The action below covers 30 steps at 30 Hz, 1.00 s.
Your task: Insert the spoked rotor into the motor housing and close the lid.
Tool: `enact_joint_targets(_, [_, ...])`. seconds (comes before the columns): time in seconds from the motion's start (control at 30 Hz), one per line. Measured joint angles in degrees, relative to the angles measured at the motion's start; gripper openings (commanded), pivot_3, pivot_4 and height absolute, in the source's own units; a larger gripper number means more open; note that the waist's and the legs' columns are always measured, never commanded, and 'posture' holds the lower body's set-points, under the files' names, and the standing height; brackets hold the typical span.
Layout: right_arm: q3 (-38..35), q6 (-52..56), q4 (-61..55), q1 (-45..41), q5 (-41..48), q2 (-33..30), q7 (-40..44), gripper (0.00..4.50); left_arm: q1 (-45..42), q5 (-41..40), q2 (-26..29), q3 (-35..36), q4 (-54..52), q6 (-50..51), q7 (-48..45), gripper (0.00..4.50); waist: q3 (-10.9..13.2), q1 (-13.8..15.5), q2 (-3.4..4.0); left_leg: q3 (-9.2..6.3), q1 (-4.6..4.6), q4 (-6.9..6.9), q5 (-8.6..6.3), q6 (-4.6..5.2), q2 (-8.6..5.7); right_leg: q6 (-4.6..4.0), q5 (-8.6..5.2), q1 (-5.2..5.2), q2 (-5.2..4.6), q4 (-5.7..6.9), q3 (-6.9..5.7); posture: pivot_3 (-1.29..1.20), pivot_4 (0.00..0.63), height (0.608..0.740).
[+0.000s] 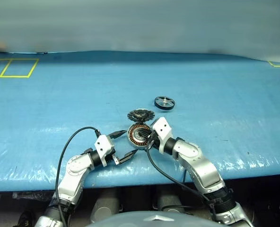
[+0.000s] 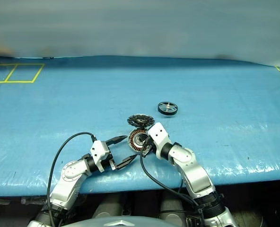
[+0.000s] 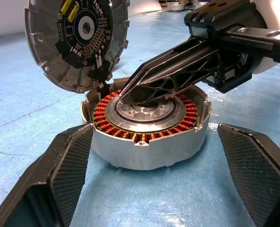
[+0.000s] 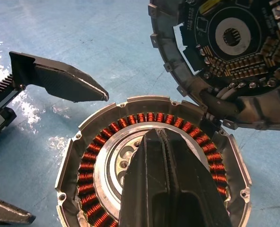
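Right gripper (image 3: pixel 130 94) closed on motor housing (image 3: pixel 147 130) hub, left gripper (image 1: pixel 124 145) open beside it

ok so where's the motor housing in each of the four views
Left eye: motor housing low centre, under the right gripper.
Right eye: low centre, same spot.
Left wrist: centre, between the open fingers.
Right wrist: lower centre.
Shared landmark: the lid, standing open off the housing's rim.

Robotics lab, blue tarp-covered table (image 1: pixel 215 142), yellow tape markings (image 1: pixel 12 67)
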Motion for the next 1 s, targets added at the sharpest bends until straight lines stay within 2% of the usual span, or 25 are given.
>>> enact_joint_targets(0.43, [0.23,0.39,-1.20,0.78,-0.23,-0.86,0.46,0.04,-0.02,0.00,0.03,0.00,0.00,0.00,0.05,4.50,0.00,-0.02,0.00,-0.01,0.00,0.00,-0.01,-0.01,0.00,0.09,-0.06,0.01,-0.02,-0.01,0.00,0.00,0.150,0.740])
enact_joint_targets(1.0, [4.93,-1.82,-1.90,-1.00,-7.02,-4.65,0.64,0.04,-0.01,-0.01,0.59,0.01,0.00,0.00,0.22,4.50,-0.02,-0.04,-0.02,-0.01,0.05,0.00,-0.02,-0.03,0.02,0.11,-0.07,0.05,-0.07,0.00,-0.04,0.00,0.150,0.740])
